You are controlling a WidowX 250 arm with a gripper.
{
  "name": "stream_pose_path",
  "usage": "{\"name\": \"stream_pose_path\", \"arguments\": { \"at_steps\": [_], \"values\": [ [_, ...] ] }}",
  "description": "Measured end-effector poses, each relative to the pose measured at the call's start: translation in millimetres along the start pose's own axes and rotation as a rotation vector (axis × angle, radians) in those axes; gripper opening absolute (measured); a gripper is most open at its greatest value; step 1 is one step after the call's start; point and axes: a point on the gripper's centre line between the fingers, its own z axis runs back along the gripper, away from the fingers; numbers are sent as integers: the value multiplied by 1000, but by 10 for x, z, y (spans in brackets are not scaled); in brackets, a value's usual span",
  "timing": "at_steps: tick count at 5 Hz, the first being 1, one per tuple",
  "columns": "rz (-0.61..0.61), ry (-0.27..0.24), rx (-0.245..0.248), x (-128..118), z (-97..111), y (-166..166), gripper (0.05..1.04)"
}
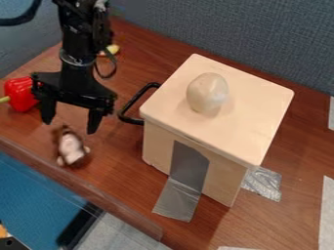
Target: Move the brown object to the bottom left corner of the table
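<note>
The gripper (pixel 70 126) hangs in the left part of the view, its fingers spread well apart, just behind the brown toy (pixel 70 147). The toy—brown at the far end, pale toward the near one—lies on the table (pixel 120 171) near its front left edge, with bare wood between it and the box (pixel 159 151). A red pepper (pixel 21 93) sits by the far left edge, beside the gripper. The box bears an egg-shaped thing (pixel 207 93) on top, a black handle (pixel 135 103) at its side, and gray tape (pixel 179 197) running from its front onto the wood.
</note>
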Motion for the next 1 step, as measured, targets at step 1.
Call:
{"name": "stream_pose_path", "arguments": {
  "at_steps": [1],
  "values": [
    [-20, -10, -12, -21, 114, 14, 1007]
  ]
}}
